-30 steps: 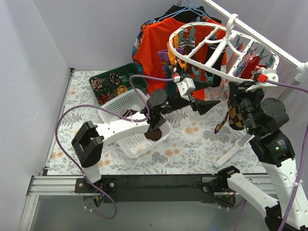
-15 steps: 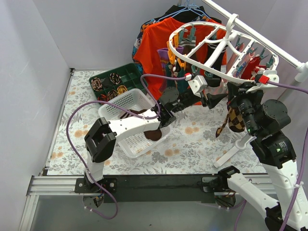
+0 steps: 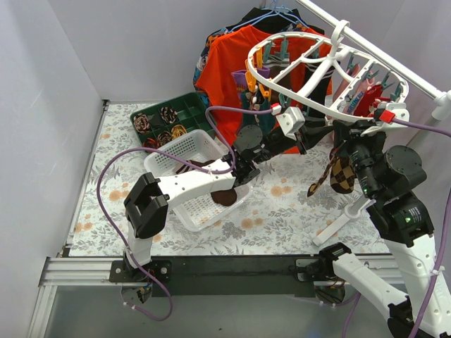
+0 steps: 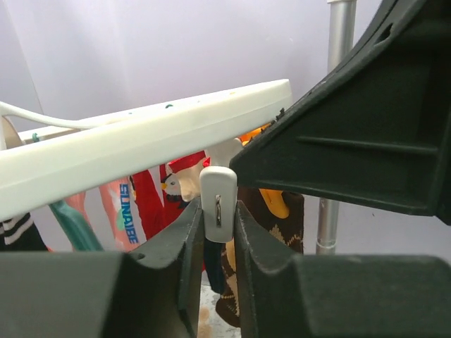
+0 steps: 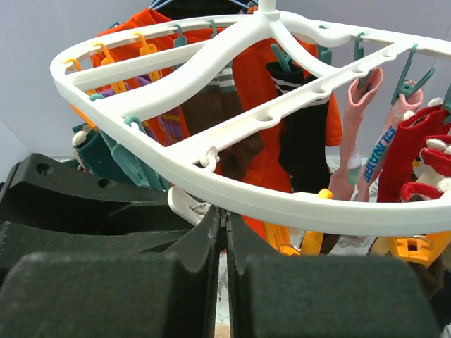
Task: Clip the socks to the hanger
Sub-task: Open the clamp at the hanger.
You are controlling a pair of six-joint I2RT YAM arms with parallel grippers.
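Note:
The white oval hanger [image 3: 310,67] hangs from the rail at the back right, and its rim [image 5: 232,49] crosses the right wrist view. My left gripper [image 4: 218,211] reaches up to the near rim and is shut on a white clip [image 4: 218,197], squeezing it between both fingers. An argyle sock [image 3: 342,174] dangles just to the right, below my right gripper [image 5: 223,211], whose jaws are pinched together beside that clip [image 5: 184,204]. The same sock [image 4: 282,225] shows behind the clip. A dark brown sock [image 3: 225,198] lies in the white basket [image 3: 176,151].
A green tray [image 3: 183,105] of rolled sock bundles sits behind the basket. An orange T-shirt [image 3: 225,70] hangs at the back. Pink and red socks [image 5: 394,141] are clipped on the hanger's right side. A white bar [image 3: 342,218] lies on the floral table near the right arm.
My left arm moved a little closer to the hanger's rim and its jaws closed on the white clip. The right gripper stayed put; the argyle sock swung slightly.

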